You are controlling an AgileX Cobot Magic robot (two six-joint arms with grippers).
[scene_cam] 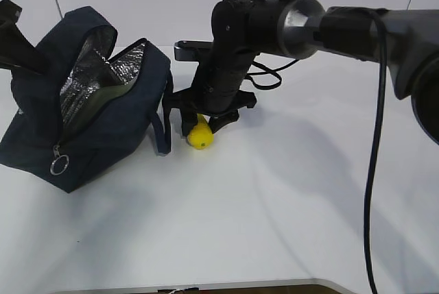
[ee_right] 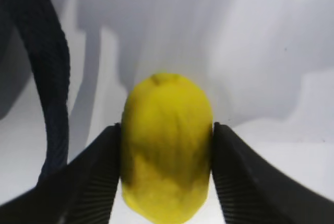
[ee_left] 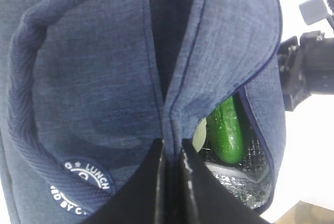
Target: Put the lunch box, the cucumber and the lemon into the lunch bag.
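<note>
Closing in on the lemon [ee_right: 167, 148], the right gripper [ee_right: 166, 174] has its ribbed pads pressed against both sides of the fruit, low on the white bench [scene_cam: 274, 212] just beside the lunch bag [scene_cam: 82, 109]. Over on the left, the left gripper [ee_left: 172, 177] is pinched tight on the bag's navy fabric, holding the mouth agape. Inside, against the foil lining, the cucumber [ee_left: 227, 130] lies in plain sight.

lemon [ee_right: 167, 145] – yellow | cucumber [ee_left: 227, 130] – dk green | lunch bag [scene_cam: 103, 123] – navy, silver lining
</note>
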